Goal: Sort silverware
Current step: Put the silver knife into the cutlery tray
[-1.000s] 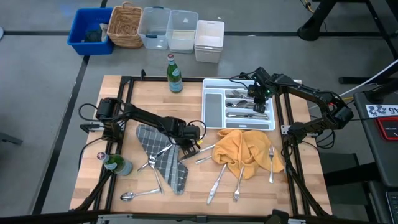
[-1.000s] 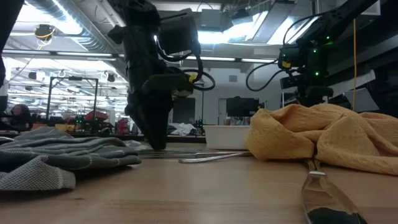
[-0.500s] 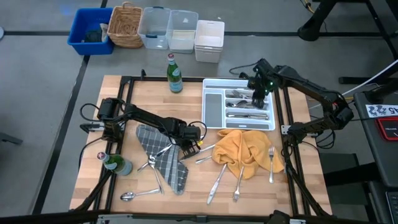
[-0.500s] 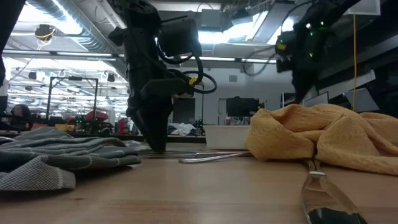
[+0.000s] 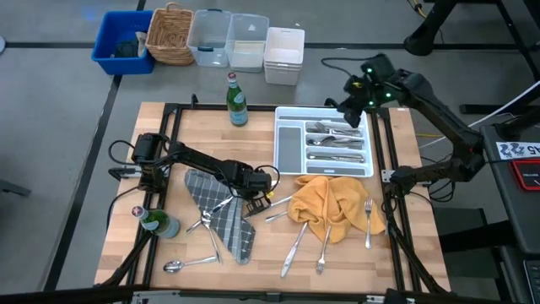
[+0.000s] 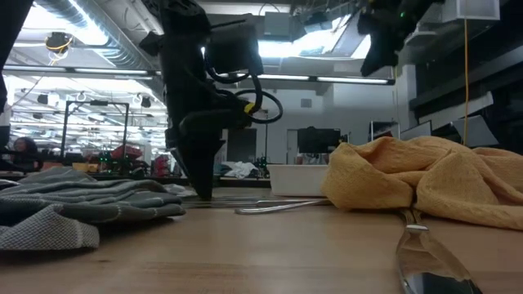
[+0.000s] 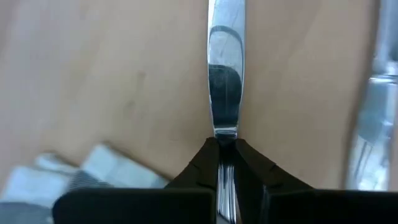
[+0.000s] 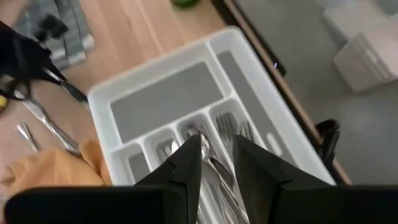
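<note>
1. Two cloths: one yellow cloth [image 5: 331, 205], one grey checked cloth [image 5: 221, 211].
2. Two green glass bottles: [image 5: 237, 100], [image 5: 158, 223].
3. One white compartmented tray [image 5: 291, 147].
4. Five containers beyond the table: one blue bin [image 5: 121, 40], one wicker basket [image 5: 171, 35], three pale tubs.

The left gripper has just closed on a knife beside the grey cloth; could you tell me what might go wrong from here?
The left gripper pinches the knife near its middle, so the free ends could swing or slip on lifting. The grey cloth and other silverware lie close by and could be dragged along. The right gripper hangs over the white tray, so a delivery there might crowd both arms.
</note>
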Controlling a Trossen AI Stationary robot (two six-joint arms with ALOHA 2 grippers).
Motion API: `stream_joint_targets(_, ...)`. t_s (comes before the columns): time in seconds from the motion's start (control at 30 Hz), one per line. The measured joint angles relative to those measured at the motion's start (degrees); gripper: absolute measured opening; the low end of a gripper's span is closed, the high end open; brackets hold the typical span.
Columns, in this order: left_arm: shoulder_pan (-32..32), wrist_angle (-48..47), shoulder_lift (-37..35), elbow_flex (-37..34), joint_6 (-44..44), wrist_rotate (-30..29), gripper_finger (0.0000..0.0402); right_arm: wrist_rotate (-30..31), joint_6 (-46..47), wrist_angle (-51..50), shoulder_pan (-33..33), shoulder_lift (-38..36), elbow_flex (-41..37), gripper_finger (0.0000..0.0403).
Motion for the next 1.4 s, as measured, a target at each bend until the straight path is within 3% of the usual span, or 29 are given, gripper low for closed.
stream_joint_targets(0.2,0.18,-1.78,-0.02,-0.11,-0.31,-3.97,0.0032,-1.72,4.54,-0.48,0.00,-5.58,0.73,0.0096)
stream_joint_targets(0.53,0.56,-0.75,-0.36,-0.20,-3.25,-3.35,0.0026,-10.80,9.36,-1.55,0.00,-13.43,0.03,0.0096)
stream_joint_targets(1.0,0.82,0.62,-3.04,-0.37,-5.30,2.46,0.0028,-10.95,11.94,-1.28,0.00,-22.38,-13.71,0.0096)
stream_joint_targets(1.4,0.68,0.80,-3.15,-0.27,-4.97,5.02,0.0014,-11.49,12.40,4.50,0.00,-23.33,-22.51,0.0096)
